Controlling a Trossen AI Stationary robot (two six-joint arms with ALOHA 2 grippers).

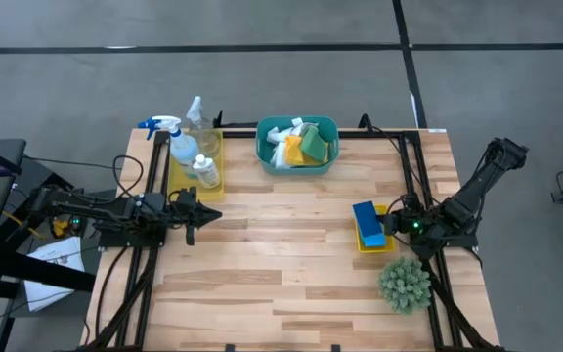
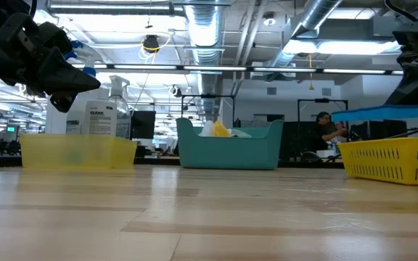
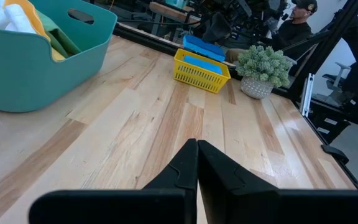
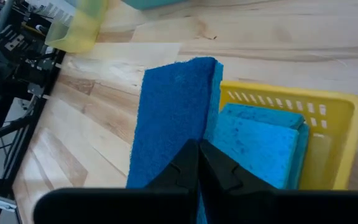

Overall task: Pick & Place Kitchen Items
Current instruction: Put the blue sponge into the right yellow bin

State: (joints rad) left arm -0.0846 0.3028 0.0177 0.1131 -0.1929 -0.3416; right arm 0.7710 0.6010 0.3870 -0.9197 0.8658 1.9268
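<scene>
My right gripper (image 1: 391, 221) is shut on a dark-blue sponge (image 4: 173, 118) over the yellow tray (image 4: 328, 124) at the table's right. A light-blue sponge (image 4: 260, 146) lies in that tray. My left gripper (image 1: 192, 210) is shut and empty above the table's left part, near a second yellow tray (image 1: 213, 186). That tray holds the blue-trigger spray bottle (image 1: 169, 132), a clear bottle (image 1: 198, 117) and a small white bottle (image 1: 205, 171). White (image 1: 281, 149), yellow (image 1: 294, 145) and green (image 1: 317, 145) cloths lie in the teal basin (image 1: 262, 137). My right gripper pinches the dark-blue sponge between its two fingers at the end nearest the gripper (image 4: 185, 140); the fingers hide the exact spot. They come slanting down from the table's right. The sponge (image 2: 376, 112) sticks out toward the table's left, level and clear above the tray's rim (image 2: 390, 145).
A spiky green ball-shaped plant (image 1: 405, 284) in a pot stands near the front right, close to my right arm. The teal basin stands at the far middle. Bare wood (image 1: 281, 254) lies between the two arms. A person (image 2: 329, 130) sits in the room beyond the table.
</scene>
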